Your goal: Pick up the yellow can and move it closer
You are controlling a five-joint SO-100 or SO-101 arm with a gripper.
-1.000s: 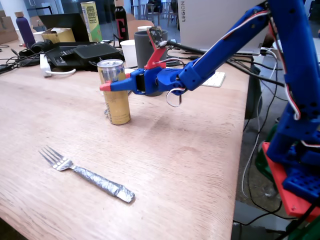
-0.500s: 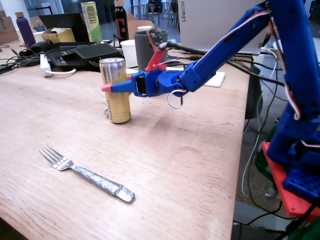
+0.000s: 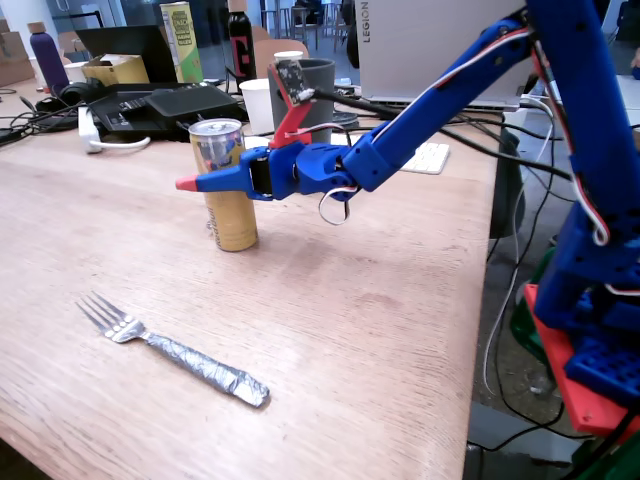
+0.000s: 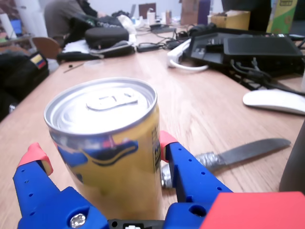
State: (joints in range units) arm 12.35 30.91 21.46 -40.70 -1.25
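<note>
The tall gold-yellow metal drink can [image 4: 107, 143] stands upright on the wooden table [image 3: 350, 330], between the two fingers of the blue plastic gripper [image 4: 101, 150] — one finger on each side of it in the wrist view. In the fixed view the foil-wrapped metal fork [image 3: 170, 350] lies flat on the table nearer the camera than the jaws, well apart from them. Beyond the right-hand finger in the wrist view lies a foil-handled table knife [image 4: 243, 152]; farther off, a white computer mouse [image 4: 274, 101]. Behind the jaws in the fixed view stands a dark grey cylindrical cup [image 3: 312, 85].
</note>
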